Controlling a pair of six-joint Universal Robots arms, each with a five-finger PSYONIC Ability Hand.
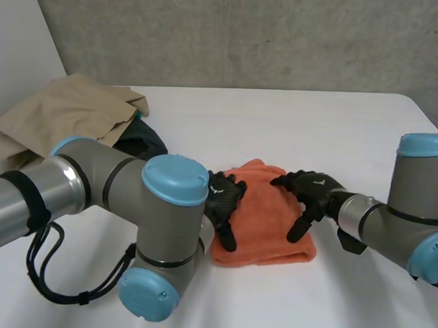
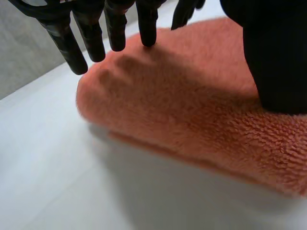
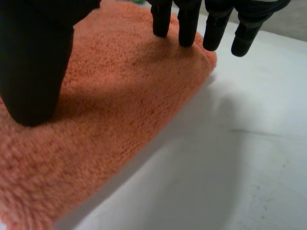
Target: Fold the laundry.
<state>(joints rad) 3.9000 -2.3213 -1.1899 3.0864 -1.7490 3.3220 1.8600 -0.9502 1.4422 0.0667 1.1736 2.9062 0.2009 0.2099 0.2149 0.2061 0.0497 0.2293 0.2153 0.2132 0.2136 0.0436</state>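
Nothing readable anywhere, honestly. Just a tiny white mark [image 1: 218, 190] on the back of the left hand [image 1: 226, 204], another on the right hand [image 1: 311, 192], both too small to make out.

White table [image 1: 299, 124], plain top. One folded orange towel [image 1: 264, 209] lies flat under both hands, with the left hand [image 1: 223, 194] resting on one side edge and the right hand [image 1: 315, 190] on the opposite edge. One crumpled beige garment [image 1: 62, 115] lies partly over a dark cloth [image 1: 146, 141], well beyond the left hand.
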